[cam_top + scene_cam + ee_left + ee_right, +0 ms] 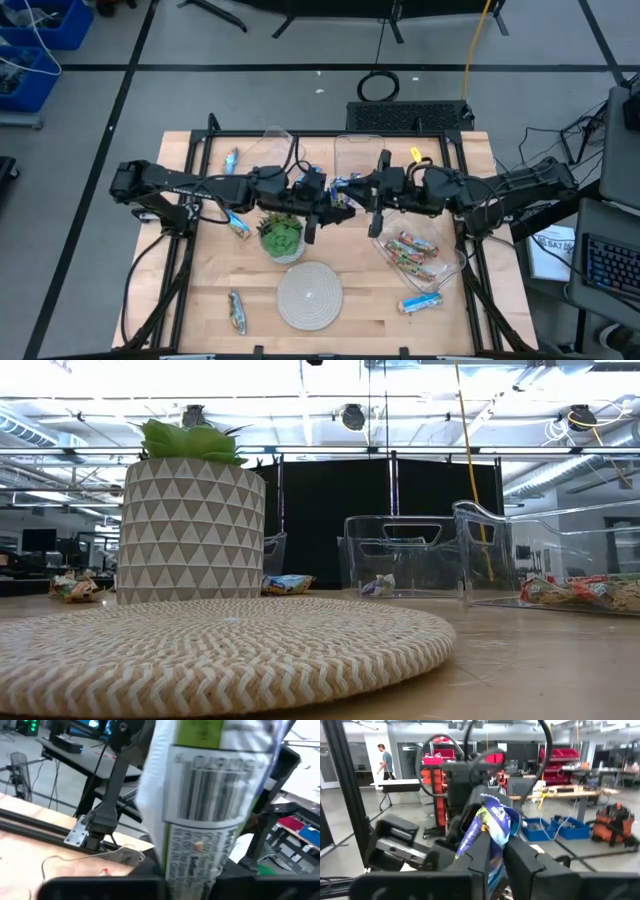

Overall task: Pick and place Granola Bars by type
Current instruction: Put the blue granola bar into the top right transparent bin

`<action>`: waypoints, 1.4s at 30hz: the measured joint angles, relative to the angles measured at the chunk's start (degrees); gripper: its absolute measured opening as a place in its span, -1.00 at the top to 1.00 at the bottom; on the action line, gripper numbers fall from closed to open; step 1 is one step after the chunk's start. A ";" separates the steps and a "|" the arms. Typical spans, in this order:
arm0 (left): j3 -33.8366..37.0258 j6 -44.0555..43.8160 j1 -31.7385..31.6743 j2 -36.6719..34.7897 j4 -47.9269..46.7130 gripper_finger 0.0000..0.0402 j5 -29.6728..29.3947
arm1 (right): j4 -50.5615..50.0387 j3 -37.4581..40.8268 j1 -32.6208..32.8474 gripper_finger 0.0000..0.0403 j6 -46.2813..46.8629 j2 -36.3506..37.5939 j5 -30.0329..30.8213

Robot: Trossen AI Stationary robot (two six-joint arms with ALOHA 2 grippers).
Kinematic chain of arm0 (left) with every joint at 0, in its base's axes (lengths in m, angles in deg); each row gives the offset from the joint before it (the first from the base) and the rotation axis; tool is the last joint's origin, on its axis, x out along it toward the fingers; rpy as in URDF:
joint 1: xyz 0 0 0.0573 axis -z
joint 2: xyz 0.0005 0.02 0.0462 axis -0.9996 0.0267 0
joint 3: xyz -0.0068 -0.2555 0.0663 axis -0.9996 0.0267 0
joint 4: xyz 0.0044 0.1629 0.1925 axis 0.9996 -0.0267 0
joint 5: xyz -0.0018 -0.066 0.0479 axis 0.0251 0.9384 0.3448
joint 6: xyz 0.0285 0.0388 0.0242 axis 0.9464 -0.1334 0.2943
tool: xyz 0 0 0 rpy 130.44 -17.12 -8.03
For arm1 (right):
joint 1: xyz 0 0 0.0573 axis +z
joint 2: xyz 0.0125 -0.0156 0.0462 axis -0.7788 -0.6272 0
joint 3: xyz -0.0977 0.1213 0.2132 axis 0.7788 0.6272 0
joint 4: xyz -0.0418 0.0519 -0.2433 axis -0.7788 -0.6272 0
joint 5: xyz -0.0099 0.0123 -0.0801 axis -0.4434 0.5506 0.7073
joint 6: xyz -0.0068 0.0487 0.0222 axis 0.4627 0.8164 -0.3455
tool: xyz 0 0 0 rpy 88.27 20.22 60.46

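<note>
Both arms meet above the table's middle. One blue-silver granola bar (346,184) sits between my left gripper (334,200) and my right gripper (364,191), and both are shut on it. In the left wrist view its barcode side (210,795) fills the picture. The right wrist view shows its blue face (495,822). Loose bars lie flat on the table: a blue-silver one (232,157), a blue one (238,225), a multicoloured one (237,312) and a blue one (420,302). Multicoloured bars (410,250) lie in the right-hand clear bin. My left gripper (195,887) pinches one end of the bar (197,865) between its two fingers. The bar stands out past the fingers, lifted clear of the table. The gripper's own body hides the place of contact. My right gripper (499,862) pinches the bar's lower part (492,852) between its two fingers (522,862), coming level from the table's right. The free crinkled end (495,815) points toward the left gripper. The bar is clear of the table.
A green potted plant (281,235) stands just near of the grippers, with a round woven mat (309,295) nearer still. Clear bins stand at the far edge (358,155) (276,142) and on the right (440,262). A person walks in the room behind (384,757).
</note>
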 joint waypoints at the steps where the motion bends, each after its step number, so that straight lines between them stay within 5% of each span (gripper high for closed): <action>1: 0.00 -0.31 -0.22 0.00 0.39 0.84 0.44 | 0.37 0.02 0.00 0.74 -1.28 0.45 -0.01; 9: 0.00 -2.07 -6.14 -0.02 1.17 0.88 0.90 | -8.30 0.04 1.90 0.43 -9.26 10.38 -2.68; 18: -0.33 -0.25 -19.66 6.61 -2.88 0.89 2.05 | -22.04 0.56 8.92 0.04 4.64 17.24 -10.71; 25: -10.89 -2.16 -24.61 21.59 -9.90 0.90 10.51 | -14.45 5.95 12.82 0.10 6.84 14.01 -11.49; 31: -19.90 -5.91 -26.05 30.74 -18.35 0.90 11.72 | -8.81 9.21 13.33 0.19 10.53 12.00 -11.58; 37: -21.29 -11.22 -25.95 35.13 -27.24 0.90 13.38 | -8.10 9.42 14.43 0.21 9.97 12.08 -11.54; 42: -21.49 -12.75 -25.49 36.82 -27.30 0.85 21.57 | -7.08 9.46 14.38 0.21 6.76 12.66 -11.38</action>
